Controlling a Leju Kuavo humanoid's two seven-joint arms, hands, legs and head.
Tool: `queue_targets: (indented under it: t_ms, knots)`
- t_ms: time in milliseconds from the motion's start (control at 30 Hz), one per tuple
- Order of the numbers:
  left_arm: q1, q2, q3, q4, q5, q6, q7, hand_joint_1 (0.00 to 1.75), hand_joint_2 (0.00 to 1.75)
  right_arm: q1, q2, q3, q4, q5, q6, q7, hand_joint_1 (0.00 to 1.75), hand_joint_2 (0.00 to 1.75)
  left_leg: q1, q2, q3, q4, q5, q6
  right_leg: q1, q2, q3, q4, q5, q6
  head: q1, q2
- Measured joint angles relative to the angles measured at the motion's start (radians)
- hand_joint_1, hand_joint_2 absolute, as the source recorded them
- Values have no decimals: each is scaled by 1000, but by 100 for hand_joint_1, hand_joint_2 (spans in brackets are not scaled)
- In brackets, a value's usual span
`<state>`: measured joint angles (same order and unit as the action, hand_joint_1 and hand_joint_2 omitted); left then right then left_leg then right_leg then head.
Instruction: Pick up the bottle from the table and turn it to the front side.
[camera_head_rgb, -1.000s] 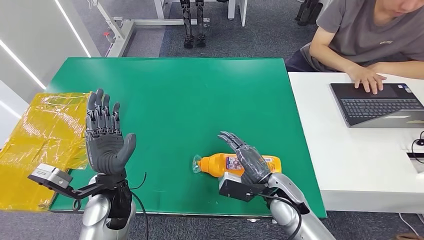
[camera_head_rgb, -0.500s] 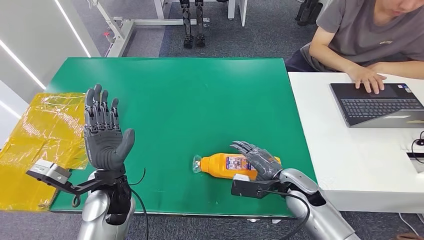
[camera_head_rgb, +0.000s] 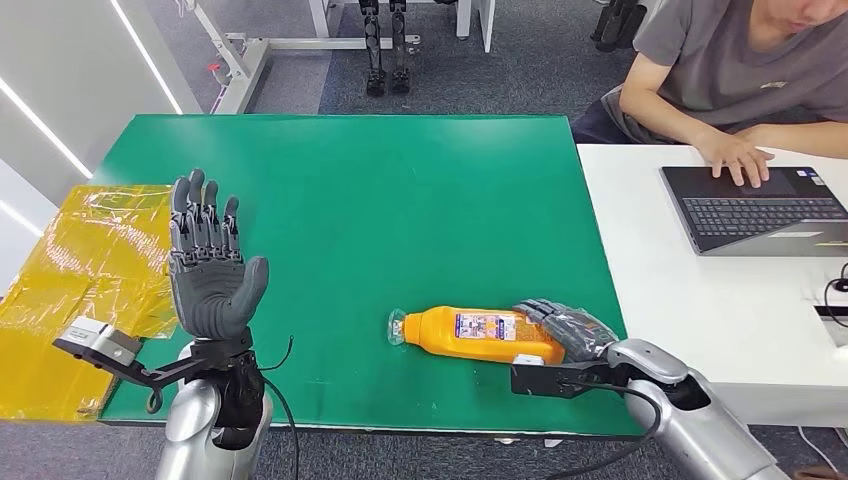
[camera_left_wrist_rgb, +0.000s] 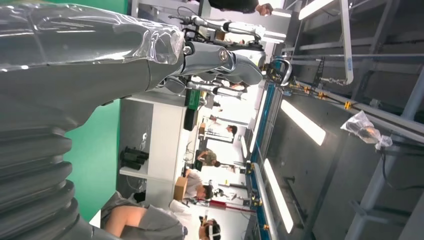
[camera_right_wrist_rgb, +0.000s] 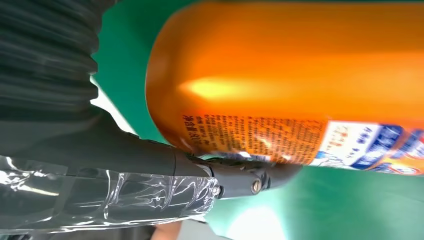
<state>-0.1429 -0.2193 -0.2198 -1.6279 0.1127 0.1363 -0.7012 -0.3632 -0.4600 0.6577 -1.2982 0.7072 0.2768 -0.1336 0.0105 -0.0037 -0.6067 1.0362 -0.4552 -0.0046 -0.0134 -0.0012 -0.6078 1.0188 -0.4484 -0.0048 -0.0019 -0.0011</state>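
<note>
the bottle (camera_head_rgb: 478, 331) lies on its side near the front edge of the green worktop (camera_head_rgb: 380, 200). the right hand (camera_head_rgb: 570, 330) is open at its base; the fingers (camera_head_rgb: 545, 312) are not closed around it. a full grasp should be confirmed before lifting. the left hand (camera_head_rgb: 208, 270) is raised with fingers spread, holding nothing.

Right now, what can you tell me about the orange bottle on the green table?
The bottle is orange and looks like plastic, with a clear cap end and a white and blue label with small print. It lies on its side near the front edge of the green table, cap pointing toward the robot's left. The right hand is at its bottom end, fingers against it. It is not gripped yet.
</note>
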Motion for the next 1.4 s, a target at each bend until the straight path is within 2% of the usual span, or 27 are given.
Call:
queue_targets:
  t_ms: [233, 400, 600, 800, 1000, 1400]
  knots:
    - [0, 0, -2, 0, 1, 9, 0, 0, 175, -4, -59, 20, -21, -4, 13, 14, 0, 175, 0, 0, 0, 0, 0, 0, 0, 0, 0, 0, 0, 0, 0, 0]
    - [-2, 0, -3, 1, 7, 24, 0, 0, 175, -12, -66, 33, -8, -14, 22, 11, 0, 175, 0, 0, 0, 0, 0, 0, 0, 0, 0, 0, 0, 0, 0, 0]
    - [-13, 1, -10, 10, 19, 56, 0, 0, 175, -88, -65, 52, 73, -35, 22, -31, 0, 175, 0, 1, 0, 0, 0, 0, 0, 0, 0, 0, 0, 0, 0, 0]
    - [-15, 1, -18, 11, 24, 70, 0, 0, 175, -199, -43, 84, 168, -49, 23, -64, 0, 175, 0, 0, 0, 0, 0, 0, 0, 0, 0, 1, 1, 0, 0, 0]
    - [-18, 1, -24, 15, 25, 75, 0, 0, 175, -287, 10, 117, 231, -48, 22, -75, 0, 175, 0, 1, 0, 0, 0, 0, 0, 1, 0, 1, 0, 0, 0, 0]
    - [-21, 1, -30, 27, 28, 74, 0, 0, 175, -352, 69, 157, 278, -55, 18, -86, 0, 175, 0, 0, 0, 0, 0, 0, 0, 0, 0, 1, 0, 0, 0, 0]
